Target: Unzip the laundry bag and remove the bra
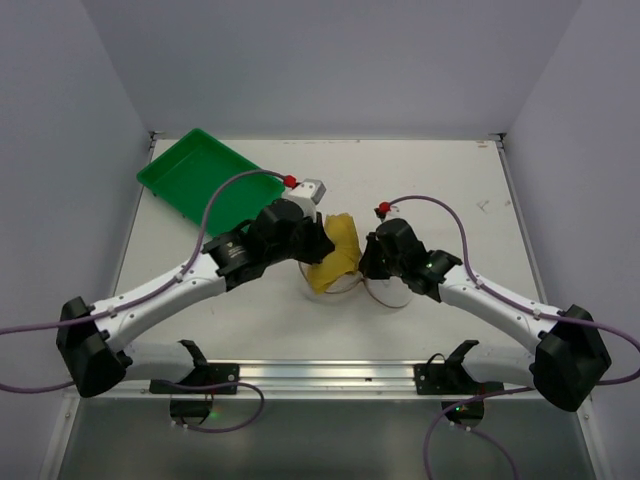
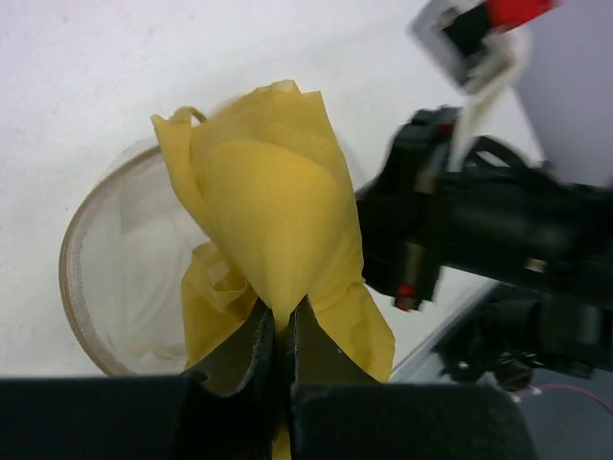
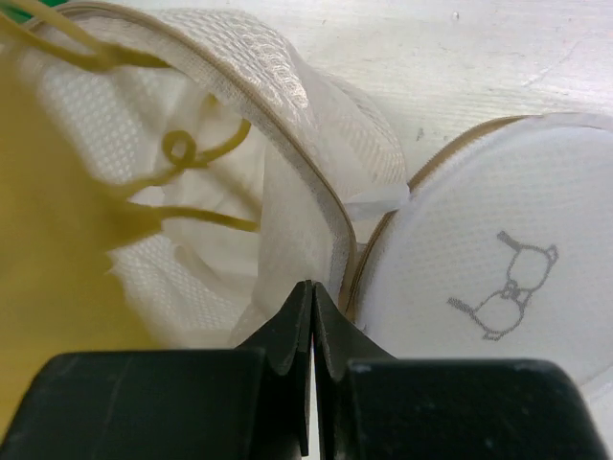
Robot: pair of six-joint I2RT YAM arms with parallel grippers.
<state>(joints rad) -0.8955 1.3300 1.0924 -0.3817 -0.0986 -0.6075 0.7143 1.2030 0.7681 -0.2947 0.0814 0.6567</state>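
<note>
The laundry bag (image 1: 345, 287) lies open mid-table, its white mesh wall (image 3: 287, 125) and wire rim showing, and its round lid (image 3: 479, 230) with a small dark mark folded out to the right. The mustard-yellow bra (image 1: 337, 252) is partly lifted out of it. My left gripper (image 1: 322, 248) is shut on a fold of the bra (image 2: 273, 192), holding it above the open bag (image 2: 124, 249). My right gripper (image 1: 366, 265) is shut, its tips (image 3: 312, 287) pinched on the bag's mesh wall beside the lid hinge. Yellow straps (image 3: 182, 153) still trail inside the bag.
A green plastic tray (image 1: 195, 175) sits at the back left of the white table (image 1: 450, 180). The two arms' wrists are close together over the bag. Walls close off the table on three sides.
</note>
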